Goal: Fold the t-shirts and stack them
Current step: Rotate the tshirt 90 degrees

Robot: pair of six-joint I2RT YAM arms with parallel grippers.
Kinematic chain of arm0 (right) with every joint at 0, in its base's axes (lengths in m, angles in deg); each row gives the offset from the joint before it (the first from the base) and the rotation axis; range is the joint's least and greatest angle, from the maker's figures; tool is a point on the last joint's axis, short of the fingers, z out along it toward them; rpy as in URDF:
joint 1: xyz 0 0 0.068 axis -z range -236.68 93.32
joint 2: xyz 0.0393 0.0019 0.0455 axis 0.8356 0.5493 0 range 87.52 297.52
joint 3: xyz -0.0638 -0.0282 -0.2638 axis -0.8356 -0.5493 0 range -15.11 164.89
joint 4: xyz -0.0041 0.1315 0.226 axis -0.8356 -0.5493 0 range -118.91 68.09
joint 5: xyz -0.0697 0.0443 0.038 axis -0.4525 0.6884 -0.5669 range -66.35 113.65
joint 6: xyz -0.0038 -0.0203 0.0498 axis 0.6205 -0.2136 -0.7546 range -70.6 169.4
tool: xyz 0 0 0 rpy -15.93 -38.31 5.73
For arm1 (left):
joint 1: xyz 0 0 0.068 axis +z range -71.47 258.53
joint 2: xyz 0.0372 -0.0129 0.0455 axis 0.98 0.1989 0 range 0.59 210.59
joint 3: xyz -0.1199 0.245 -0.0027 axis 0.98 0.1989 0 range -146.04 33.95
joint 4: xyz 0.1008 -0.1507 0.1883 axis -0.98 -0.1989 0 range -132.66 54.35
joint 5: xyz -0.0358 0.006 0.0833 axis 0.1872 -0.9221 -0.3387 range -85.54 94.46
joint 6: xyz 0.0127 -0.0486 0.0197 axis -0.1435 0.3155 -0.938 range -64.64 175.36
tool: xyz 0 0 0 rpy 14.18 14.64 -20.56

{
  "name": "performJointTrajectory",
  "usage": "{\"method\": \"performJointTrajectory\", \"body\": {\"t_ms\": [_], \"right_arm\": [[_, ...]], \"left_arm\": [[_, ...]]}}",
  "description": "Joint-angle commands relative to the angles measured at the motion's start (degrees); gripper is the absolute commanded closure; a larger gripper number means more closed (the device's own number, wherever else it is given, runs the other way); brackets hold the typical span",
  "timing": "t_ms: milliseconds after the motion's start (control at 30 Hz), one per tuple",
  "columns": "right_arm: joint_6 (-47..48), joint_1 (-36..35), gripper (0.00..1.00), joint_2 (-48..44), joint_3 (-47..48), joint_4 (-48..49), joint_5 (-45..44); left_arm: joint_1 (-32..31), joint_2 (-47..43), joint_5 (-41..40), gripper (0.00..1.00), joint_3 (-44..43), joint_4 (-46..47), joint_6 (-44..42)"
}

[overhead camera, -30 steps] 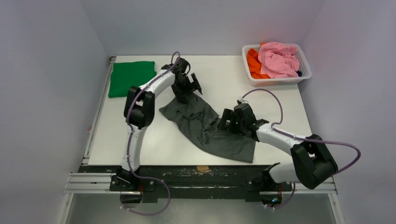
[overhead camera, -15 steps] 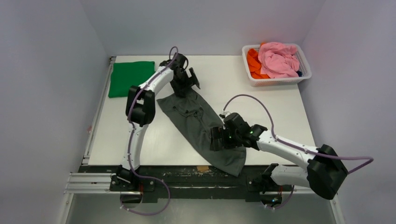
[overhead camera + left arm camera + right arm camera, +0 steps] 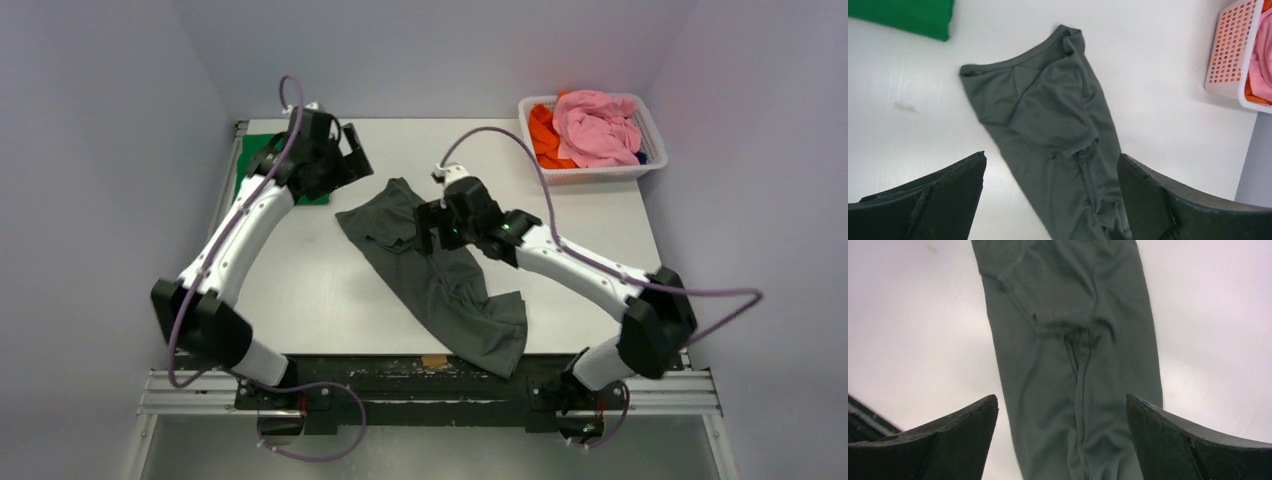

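Note:
The charcoal-grey t-shirt (image 3: 450, 290) lies on the white table as a long, narrow strip. Its collar is at the far end and its near end is rumpled. The left wrist view shows the grey t-shirt (image 3: 1048, 110) below, and so does the right wrist view (image 3: 1068, 300). My left gripper (image 3: 350, 152) hangs open above the table, left of the collar. Between its fingers (image 3: 1051, 156) there is nothing. My right gripper (image 3: 430, 225) is open over the strip's far half, also holding nothing (image 3: 1062, 397). The folded green t-shirt (image 3: 246, 158) lies at the far left, mostly hidden by my left arm. One corner of it shows in the left wrist view (image 3: 903, 15).
A white mesh basket (image 3: 640, 165) with pink and orange clothes stands at the far right corner, and its side shows in the left wrist view (image 3: 1228, 60). Grey walls close in the table on three sides. The arm bases and a metal rail line the near edge.
My left arm has lifted off the shirt's collar end and swung back left over the green t-shirt. My right arm has moved from the strip's near part up to its far half.

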Motion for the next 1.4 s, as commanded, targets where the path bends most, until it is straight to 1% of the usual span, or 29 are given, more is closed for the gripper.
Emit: {"method": "performJointTrajectory", "body": {"t_ms": [0, 67, 167, 267, 367, 500, 533, 633, 700, 867, 1000, 1067, 1200, 1267, 1300, 1367], "right_arm": [[11.96, -0.09, 0.04, 18.48, 17.09, 1.18, 1.19], [13.38, -0.24, 0.06, 27.77, 24.81, -0.43, 3.19], [14.65, -0.21, 0.08, 39.66, 36.02, -5.02, 2.65], [14.89, -0.34, 0.08, 49.25, 44.39, -7.78, -0.27], [12.77, -0.33, 0.08, 55.49, 50.06, -8.64, -0.48], [7.45, 0.33, 0.08, 63.32, 56.25, -11.84, -5.55], [4.94, 0.94, 0.08, 65.10, 58.16, -13.23, -6.53], [-0.41, 4.29, 0.08, 69.68, 63.91, -17.90, -8.89], [-2.77, 7.09, 0.08, 71.06, 66.14, -19.59, -10.05], [-8.01, 15.71, 0.07, 71.94, 68.40, -18.13, -6.73], [-13.38, 21.24, 0.07, 75.36, 73.12, -16.31, -5.41], [-17.38, 23.86, 0.07, 77.22, 75.64, -15.29, -4.01], [-23.79, 27.75, 0.08, 79.28, 77.99, -9.58, -0.21], [-23.14, 28.06, 0.08, 79.22, 79.24, -8.31, 1.31], [-21.12, 28.10, 0.08, 78.52, 79.00, -7.37, 1.63], [-17.78, 27.91, 0.08, 75.23, 76.45, -4.14, 6.27]], "left_arm": [[0.61, -15.50, -5.52, 0.00, 20.04, 3.67, -0.40], [0.61, -23.66, -5.60, 0.00, 30.57, 6.21, 0.99], [0.61, -31.86, -4.79, 0.00, 43.43, 9.67, 2.95], [0.53, -37.56, -3.73, 0.00, 51.75, 10.85, 4.99], [0.53, -40.04, -2.35, 0.00, 56.14, 11.44, 5.44], [0.53, -40.89, -2.87, 0.00, 57.22, 9.47, 5.83], [0.57, -40.91, -3.21, 0.00, 57.29, 9.25, 5.87], [0.53, -40.37, -4.48, 0.00, 56.96, 8.65, 5.88], [0.53, -39.59, -5.65, 0.00, 56.19, 7.99, 5.88], [0.53, -35.01, -5.99, 0.00, 53.74, 9.53, 5.32], [0.53, -29.23, -4.42, 0.00, 49.96, 11.79, 4.47], [0.53, -25.95, -3.29, 0.00, 47.81, 12.40, 4.09], [0.53, -20.77, 0.80, 0.00, 44.55, 14.88, 2.81], [0.58, -18.43, 3.17, 0.00, 43.22, 15.61, 1.95], [0.42, -17.06, 5.26, 0.00, 42.71, 16.03, 1.58], [-0.15, -15.61, 8.79, 0.00, 42.54, 17.39, 1.25]]}}
